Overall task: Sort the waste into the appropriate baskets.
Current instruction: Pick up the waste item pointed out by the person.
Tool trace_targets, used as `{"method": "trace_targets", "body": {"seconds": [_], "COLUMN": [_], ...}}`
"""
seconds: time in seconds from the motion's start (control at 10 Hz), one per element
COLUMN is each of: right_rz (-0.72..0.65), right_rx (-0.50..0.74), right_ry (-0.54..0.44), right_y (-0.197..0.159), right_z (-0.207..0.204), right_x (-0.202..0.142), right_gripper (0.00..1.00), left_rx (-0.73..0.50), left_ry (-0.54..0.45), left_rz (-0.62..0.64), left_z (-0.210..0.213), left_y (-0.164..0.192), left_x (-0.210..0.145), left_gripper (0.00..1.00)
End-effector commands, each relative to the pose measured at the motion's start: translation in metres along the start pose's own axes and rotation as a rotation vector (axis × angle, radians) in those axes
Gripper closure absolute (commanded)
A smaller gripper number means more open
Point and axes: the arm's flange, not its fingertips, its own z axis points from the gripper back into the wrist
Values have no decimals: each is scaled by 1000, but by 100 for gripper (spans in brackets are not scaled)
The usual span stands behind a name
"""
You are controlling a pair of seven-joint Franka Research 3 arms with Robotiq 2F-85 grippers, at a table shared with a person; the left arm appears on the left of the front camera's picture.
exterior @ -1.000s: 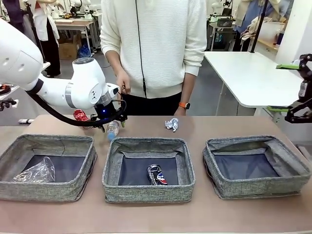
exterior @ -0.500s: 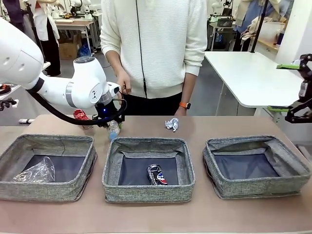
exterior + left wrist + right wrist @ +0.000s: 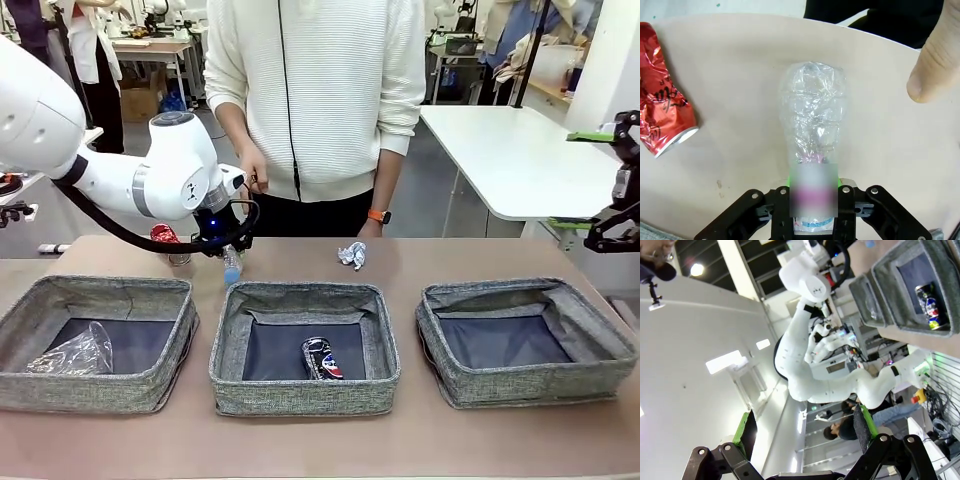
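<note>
Near the table (image 3: 470,262) far edge, behind the gap btw. left basket (image 3: 110,287) and middle basket (image 3: 300,292), left gripper (image 3: 228,253) was clamped on the label end of the flat-lying clear plastic bottle (image 3: 812,120), prob. for a level lift; right gripper (image 3: 585,180) stood open past the right edge.

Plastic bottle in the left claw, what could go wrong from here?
1. The left claw is shut on only the label end of the crumpled bottle. Most of the bottle sticks out past the grip, so it may slip or swing when lifted.
2. The person's hand is close beside the bottle, and a lift could brush it.
3. The crushed red can lies nearby and might get nudged.
</note>
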Motion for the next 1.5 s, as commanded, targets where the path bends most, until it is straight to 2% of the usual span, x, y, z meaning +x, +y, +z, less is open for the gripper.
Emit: {"method": "trace_targets", "body": {"seconds": [0.0,0.3,0.5,0.6,0.7,0.8,0.9,1.0,1.1,1.2,1.4], "right_rz": [13,13,13,13,13,13,13,13,13,13,13], "right_rx": [19,19,19,19,19,19,19,19,19,19,19], "right_ry": [7,7,7,7,7,7,7,7,7,7,7], "right_y": [0,0,0,0,0,0,0,0,0,0,0], "right_z": [-1,-1,-1,-1,-1,-1,-1,-1,-1,-1,-1], "right_x": [-3,-3,-3,-3,-3,-3,-3,-3,-3,-3,-3], "right_gripper": [0,0,0,0,0,0,0,0,0,0,0], "left_rx": [50,53,41,-43,-92,-61,-71,-45,-53,-40,-40], "left_ry": [13,50,57,66,70,36,-47,-81,-77,-21,-21], "left_rz": [13,23,42,40,-7,-35,-102,-129,-193,-79,-79], "left_z": [0,19,87,134,182,207,220,221,220,213,213], "left_y": [4,11,30,41,55,65,72,76,78,61,61], "left_x": [-6,-13,-40,-66,-106,-149,-187,-206,-213,-174,-174], "left_gripper": [98,98,98,98,98,98,98,98,98,98,98]}}
